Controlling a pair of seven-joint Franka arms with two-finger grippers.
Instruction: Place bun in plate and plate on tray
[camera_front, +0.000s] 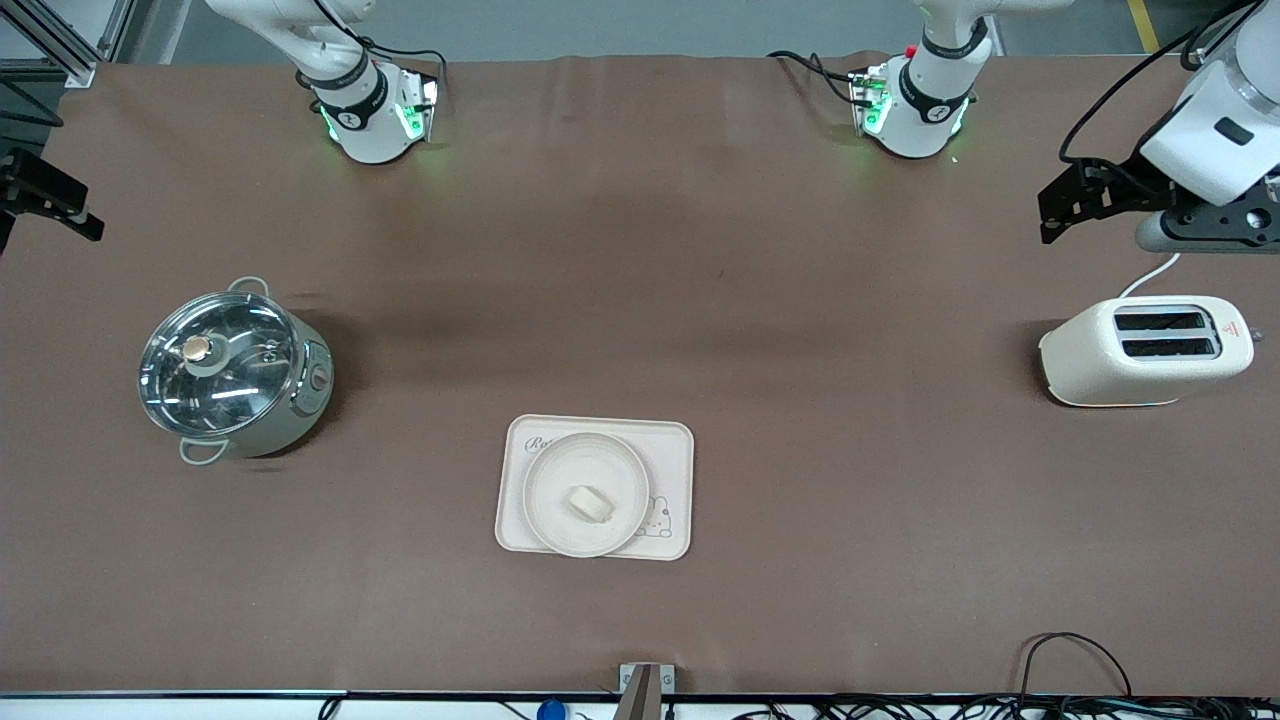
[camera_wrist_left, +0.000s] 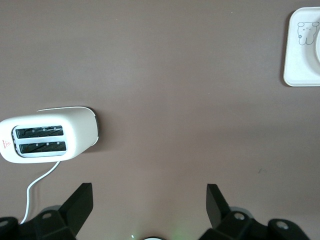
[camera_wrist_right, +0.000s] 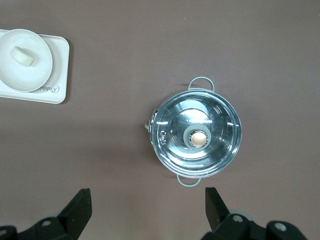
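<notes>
The bun (camera_front: 589, 503) lies in the plate (camera_front: 548, 468), and the plate sits on the tray (camera_front: 672, 445), so the task looks done. Both grippers hang high with fingers spread and empty: the left gripper (camera_wrist_left: 149, 206) near the toaster (camera_front: 1146, 350), the right gripper (camera_wrist_right: 148, 207) near the lidded pot (camera_front: 232, 368). The tray lies between them, well apart from both, neither clearly nearer.

The counter (camera_front: 640, 300) is covered edge to edge in plain brown material. Grey floor (camera_front: 600, 25) can be seen above it, and cables (camera_front: 1070, 665) are draped along its lower edge.
</notes>
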